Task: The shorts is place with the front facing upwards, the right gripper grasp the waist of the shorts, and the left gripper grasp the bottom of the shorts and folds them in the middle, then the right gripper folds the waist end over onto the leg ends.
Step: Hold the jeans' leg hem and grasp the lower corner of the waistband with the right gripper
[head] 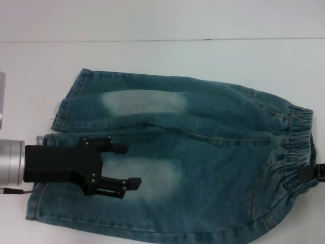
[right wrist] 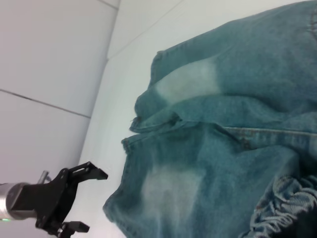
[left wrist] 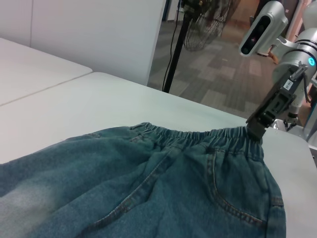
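Observation:
The blue denim shorts [head: 203, 152] lie front-up on the white table, with the waist held up and pale patches on both legs. The waist of the shorts [head: 297, 147] is at the right and the leg ends [head: 68, 104] are at the left. My left gripper [head: 128, 165] is open above the near leg, just inward of its hem, holding nothing. It also shows in the right wrist view as the left gripper [right wrist: 85, 201]. Only the tip of my right gripper [head: 310, 173] shows, at the gathered waistband. In the left wrist view the right gripper [left wrist: 257, 130] meets the waist [left wrist: 198, 136] at its edge.
The table [head: 162, 56] has a seam line along the back. A silver object [head: 1, 99] sits at the left edge. Beyond the table's far edge in the left wrist view are a fan stand [left wrist: 176, 44] and open floor.

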`<state>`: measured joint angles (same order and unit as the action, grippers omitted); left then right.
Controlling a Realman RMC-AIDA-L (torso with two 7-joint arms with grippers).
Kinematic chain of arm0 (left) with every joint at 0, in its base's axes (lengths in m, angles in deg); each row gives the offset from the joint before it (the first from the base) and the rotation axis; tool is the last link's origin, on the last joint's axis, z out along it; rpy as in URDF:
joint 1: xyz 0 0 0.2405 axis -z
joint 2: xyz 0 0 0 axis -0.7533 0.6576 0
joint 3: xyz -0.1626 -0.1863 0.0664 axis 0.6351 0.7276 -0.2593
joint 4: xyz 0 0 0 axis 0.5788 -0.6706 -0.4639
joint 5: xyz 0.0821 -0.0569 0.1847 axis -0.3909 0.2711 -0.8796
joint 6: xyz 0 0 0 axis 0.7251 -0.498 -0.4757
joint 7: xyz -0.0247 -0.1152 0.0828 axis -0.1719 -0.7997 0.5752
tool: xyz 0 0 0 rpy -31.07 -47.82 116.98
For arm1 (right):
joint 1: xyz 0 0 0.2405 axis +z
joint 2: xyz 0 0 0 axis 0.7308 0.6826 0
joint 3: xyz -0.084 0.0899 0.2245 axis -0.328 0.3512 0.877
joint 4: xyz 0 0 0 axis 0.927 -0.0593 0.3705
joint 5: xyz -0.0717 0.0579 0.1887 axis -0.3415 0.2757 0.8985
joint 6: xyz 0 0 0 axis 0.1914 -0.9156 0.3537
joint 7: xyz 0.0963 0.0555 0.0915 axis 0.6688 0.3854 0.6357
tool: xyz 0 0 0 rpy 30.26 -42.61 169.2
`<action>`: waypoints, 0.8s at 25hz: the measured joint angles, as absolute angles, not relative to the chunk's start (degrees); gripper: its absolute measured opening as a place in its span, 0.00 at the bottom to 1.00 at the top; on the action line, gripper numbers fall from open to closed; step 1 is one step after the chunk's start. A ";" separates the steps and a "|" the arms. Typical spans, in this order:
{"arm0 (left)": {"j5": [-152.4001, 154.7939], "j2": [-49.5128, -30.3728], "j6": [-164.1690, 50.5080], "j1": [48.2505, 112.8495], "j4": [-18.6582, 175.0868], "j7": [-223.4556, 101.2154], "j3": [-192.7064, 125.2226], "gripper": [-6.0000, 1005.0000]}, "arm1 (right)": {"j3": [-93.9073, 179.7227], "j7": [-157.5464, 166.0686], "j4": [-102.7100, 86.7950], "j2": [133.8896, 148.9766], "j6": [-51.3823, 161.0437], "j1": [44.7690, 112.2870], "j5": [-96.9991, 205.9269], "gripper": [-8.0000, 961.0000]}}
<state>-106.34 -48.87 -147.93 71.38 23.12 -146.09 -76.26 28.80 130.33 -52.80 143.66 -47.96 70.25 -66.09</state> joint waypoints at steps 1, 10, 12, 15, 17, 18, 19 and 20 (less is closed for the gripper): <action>-106.34 -48.87 -147.92 71.38 23.13 -146.08 -76.26 0.93 | 28.80 130.10 -52.41 143.60 -47.96 70.29 -66.09 0.17; -106.27 -48.87 -147.85 71.37 23.12 -146.05 -76.25 0.93 | 29.21 128.80 -51.54 143.69 -48.09 70.20 -64.67 0.17; -106.25 -48.87 -147.78 71.38 23.12 -146.05 -76.26 0.93 | 29.28 128.57 -51.52 143.82 -48.15 70.13 -64.64 0.17; -106.19 -48.86 -147.74 71.38 23.11 -146.05 -76.44 0.93 | 29.51 128.59 -51.50 143.93 -48.15 69.95 -64.63 0.16; -106.15 -48.87 -147.73 71.38 23.11 -146.05 -76.56 0.93 | 29.76 128.85 -51.47 143.96 -48.01 69.83 -64.61 0.15; -106.13 -48.87 -147.73 71.38 23.12 -146.05 -76.59 0.93 | 29.99 129.02 -51.41 143.96 -47.94 69.78 -64.61 0.15; -106.08 -48.87 -147.73 71.39 23.11 -146.05 -76.61 0.93 | 30.29 129.13 -51.27 143.96 -47.89 69.72 -64.60 0.14; -106.05 -48.87 -147.72 71.39 23.11 -146.05 -76.63 0.93 | 30.59 129.19 -50.91 143.90 -47.85 69.71 -64.59 0.14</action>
